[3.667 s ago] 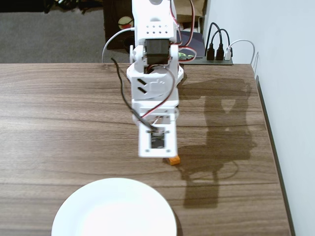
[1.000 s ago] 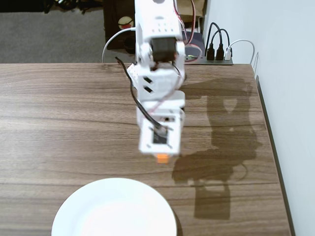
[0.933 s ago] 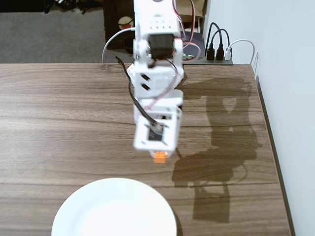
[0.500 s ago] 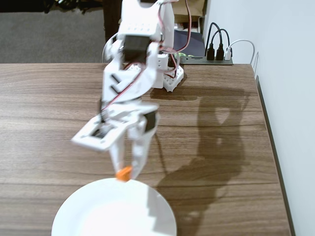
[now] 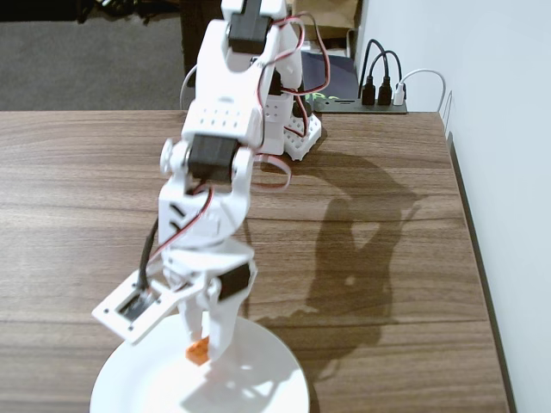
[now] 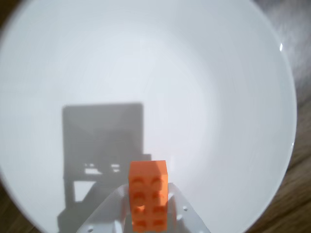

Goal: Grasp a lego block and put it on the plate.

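Lego block [image 6: 148,194]: orange studded brick, pinched between the jaws of the gripper [image 6: 147,213] and held over the plate [image 6: 233,97]. In the wrist view we saw it standing on end between the two white fingers [image 6: 182,213], studs facing the camera, lower half seated in the grip, upper half sticking out clear. In the fixed view the block [image 5: 199,350] showed as a small orange corner below the gripper [image 5: 207,344], over the far part of the plate [image 5: 275,379]; we could not tell whether it touched the dish or hung just above it.

Handling, as we judged it: hard, rigid plastic, very light, no give under pressure. Smooth side walls are the natural place to hold it, across the narrow width, as the jaws held it here. Glossy faces could slip or pivot if gripped off-centre or near one end. We reckoned it not fragile; a short drop should do it no harm.

The plate looked slick and hard, so we expected a released brick might bounce or skid. It sat on the wooden table [image 5: 387,258], arm shadow falling across both.
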